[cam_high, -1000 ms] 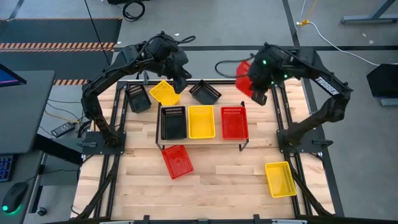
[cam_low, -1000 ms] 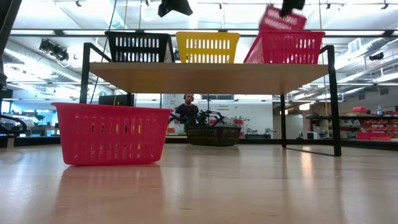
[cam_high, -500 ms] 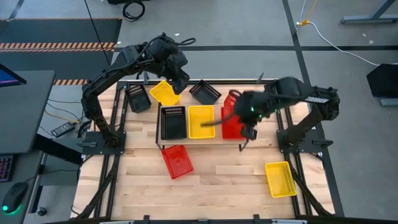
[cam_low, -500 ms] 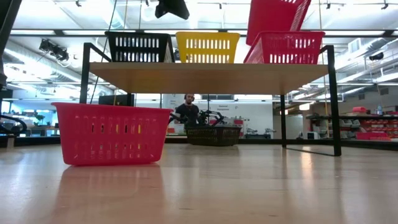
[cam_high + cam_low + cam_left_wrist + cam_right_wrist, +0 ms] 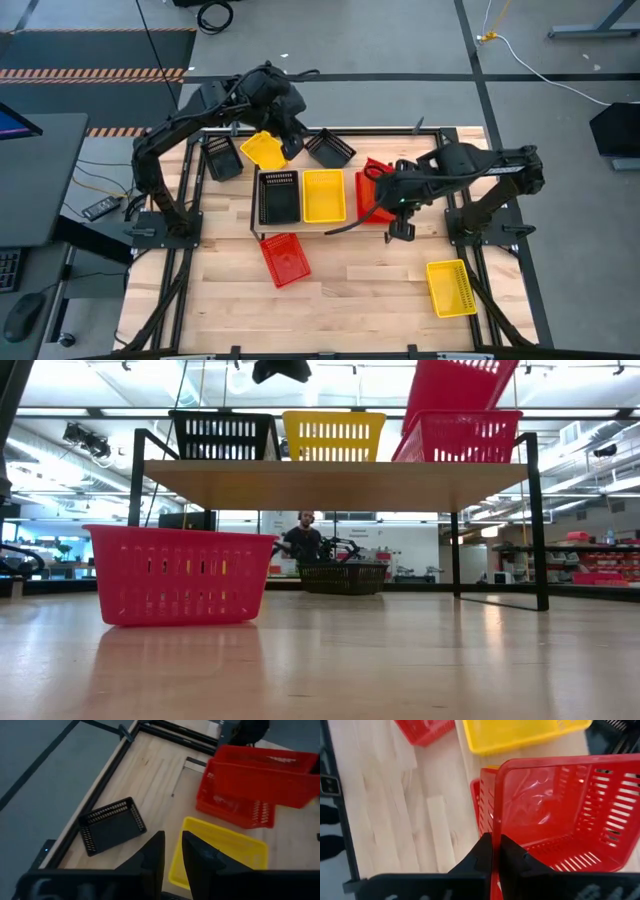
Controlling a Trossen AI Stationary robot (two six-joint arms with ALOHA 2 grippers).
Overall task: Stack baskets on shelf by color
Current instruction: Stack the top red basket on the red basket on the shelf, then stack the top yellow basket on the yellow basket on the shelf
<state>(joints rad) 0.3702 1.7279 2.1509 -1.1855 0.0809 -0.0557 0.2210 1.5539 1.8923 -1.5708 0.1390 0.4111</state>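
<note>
Wooden tabletop (image 5: 350,300) carries a low light-wood shelf (image 5: 340,482); the right gripper (image 5: 492,851) pinches the thin rim of a red slotted plastic basket (image 5: 555,815), tilted over the shelf's red basket (image 5: 455,438). It looks light, somewhat flexible, best held by its rim; the left gripper (image 5: 171,856), fingers slightly parted and empty, hovers near a yellow mesh basket (image 5: 263,148).

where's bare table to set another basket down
Bare wooden tabletop lies between the red mesh basket and the yellow mesh basket at the front. Behind the wooden shelf it is crowded with black baskets and the left gripper.
</note>
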